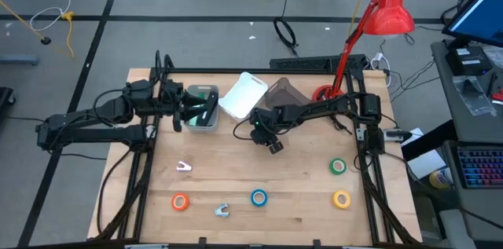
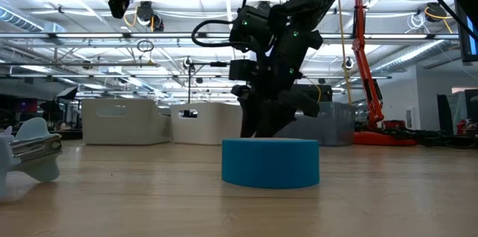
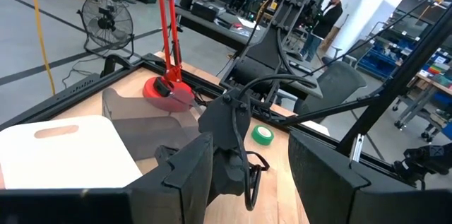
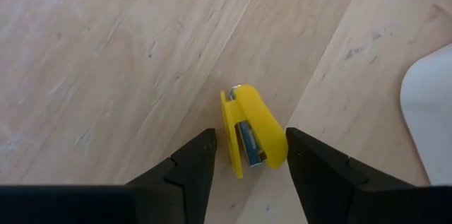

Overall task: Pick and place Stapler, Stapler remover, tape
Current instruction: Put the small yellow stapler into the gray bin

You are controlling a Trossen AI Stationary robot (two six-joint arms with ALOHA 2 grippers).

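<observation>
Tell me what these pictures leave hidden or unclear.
- Small yellow plastic staple remover: shows only in the right wrist view; from above the right pincer covers it.
- Clear container under the left pincer: its contents are too small to identify in the high view.
- Blue tape roll: blocks the tabletop behind it in the low view.

The worktop [image 1: 259,174] is pale, light-brown wood with a faint grain. On it lie four tape rolls: an orange tape [image 1: 180,201] at seven o'clock, a blue tape [image 1: 258,197] at six, a yellow tape [image 1: 341,199] and a green tape [image 1: 338,166] near four (each with a white core). The staple remover is bright yellow with a blue-grey inside. A red lamp [image 1: 391,7] stands at two o'clock. The lid [image 1: 243,95] is white, and both arms are black.
</observation>
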